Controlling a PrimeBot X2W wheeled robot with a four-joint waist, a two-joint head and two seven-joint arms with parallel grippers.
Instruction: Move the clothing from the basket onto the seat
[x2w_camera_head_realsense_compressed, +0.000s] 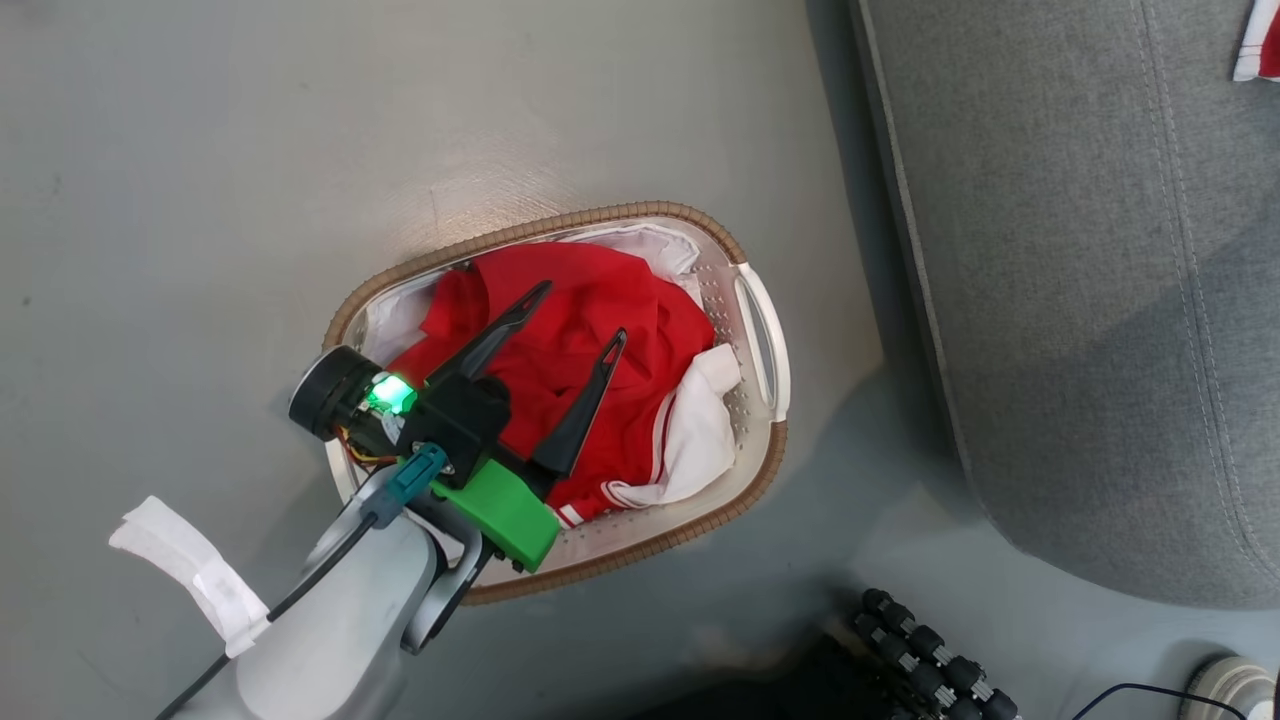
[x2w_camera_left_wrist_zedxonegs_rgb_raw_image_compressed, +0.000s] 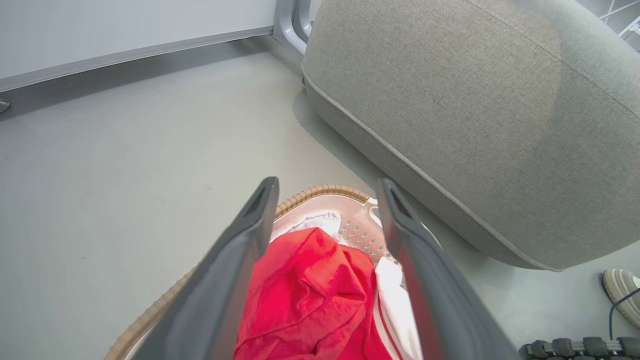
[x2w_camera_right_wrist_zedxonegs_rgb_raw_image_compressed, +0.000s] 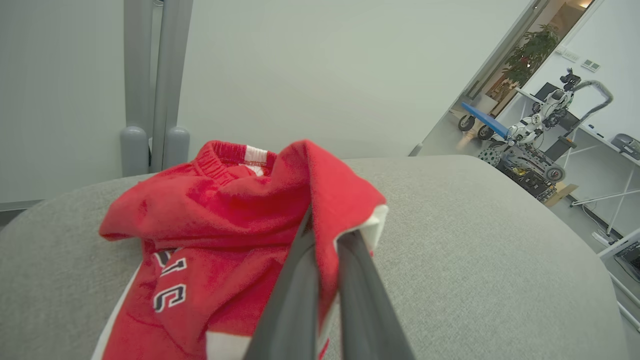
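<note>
Left gripper (x2w_camera_head_realsense_compressed: 585, 308) wide over red clothing (x2w_camera_head_realsense_compressed: 650, 330) in oval white plastic basket (x2w_camera_head_realsense_compressed: 620, 212); my right gripper (x2w_camera_right_wrist_zedxonegs_rgb_raw_image_compressed: 327, 227) pinches red garment (x2w_camera_right_wrist_zedxonegs_rgb_raw_image_compressed: 200, 210) on grey fabric seat (x2w_camera_right_wrist_zedxonegs_rgb_raw_image_compressed: 475, 240)

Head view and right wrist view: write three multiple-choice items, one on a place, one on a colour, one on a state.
1. The oval white perforated plastic basket stands: A on the grey floor beside the large grey fabric sofa seat; B on that seat; C on a table.
2. Its woven-look rim is: A brown; B blue; C black.
3. The jaws of the right gripper are: A wide open; B shut on nothing; C shut on a soft red garment with white lettering.
Key: 1 A, floor lies around it; 2 A, a brown band rings its top; 3 C, red cloth is pinched between them.
</note>
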